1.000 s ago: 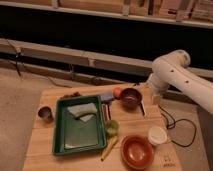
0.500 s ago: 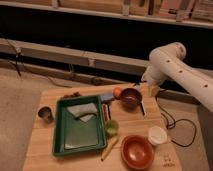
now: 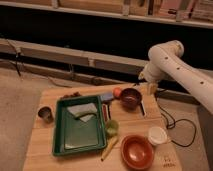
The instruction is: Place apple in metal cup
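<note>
Pincer (image 3: 151, 89) hangs at the back right corner of the desk (image 3: 39, 146), just beyond the dark bowl (image 3: 131, 98), at the end of the white arm (image 3: 172, 62) that bends down from the right. It's partly open, not clenched; nothing visibly in it.

Apple (image 3: 117, 92) sits on the desk near the back edge, touching or just beside the dark bowl's left rim, w/ a blue-grey object (image 3: 106, 97) just to its left. Hemmed in on both sides, so prob. easiest to come at it from above.

Metal cup (image 3: 45, 114) stands upright at the left side, just outside the green tray (image 3: 58, 127), well apart from the apple; the tray w/ a pale cloth (image 3: 82, 111) lies between them. Mouth faces up, so a drop-in from above looks workable.

Also on the desk: yellow-green round thing (image 3: 111, 127) by the tray's right wall, orange-red bowl (image 3: 136, 150) at the front, white cup (image 3: 157, 135) to its right, neither in the way.

Judgement: task at approach stage, apple not yet picked. Next needs the pincer brought left over the bowl to the apple, then carried across the tray to the cup. Risk: nudging the bowl, or the apple rolling
</note>
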Robot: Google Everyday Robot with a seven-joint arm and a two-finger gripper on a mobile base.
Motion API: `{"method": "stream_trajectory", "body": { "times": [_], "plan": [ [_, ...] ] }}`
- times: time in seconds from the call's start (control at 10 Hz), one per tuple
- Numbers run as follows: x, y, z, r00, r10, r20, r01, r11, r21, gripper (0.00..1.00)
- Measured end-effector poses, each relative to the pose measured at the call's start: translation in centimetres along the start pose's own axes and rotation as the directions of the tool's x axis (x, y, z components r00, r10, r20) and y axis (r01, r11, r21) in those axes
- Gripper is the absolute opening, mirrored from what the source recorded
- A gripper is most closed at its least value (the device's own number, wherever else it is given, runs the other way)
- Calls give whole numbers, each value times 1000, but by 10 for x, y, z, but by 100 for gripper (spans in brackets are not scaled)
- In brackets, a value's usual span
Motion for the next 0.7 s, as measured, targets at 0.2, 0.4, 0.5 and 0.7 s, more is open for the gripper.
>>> {"method": "stream_trajectory", "body": {
  "times": [0.2, 0.4, 0.5, 0.7],
  "plan": [
    [-7, -12, 3, 999, -35, 5, 35, 999, 8, 65],
    [-6, -17, 8, 998, -60, -6, 60, 998, 19, 65],
    [-8, -21, 10, 997, -78, -14, 78, 997, 28, 65],
    [-14, -27, 15, 995, -99, -30, 101, 994, 39, 65]
  ]
}}
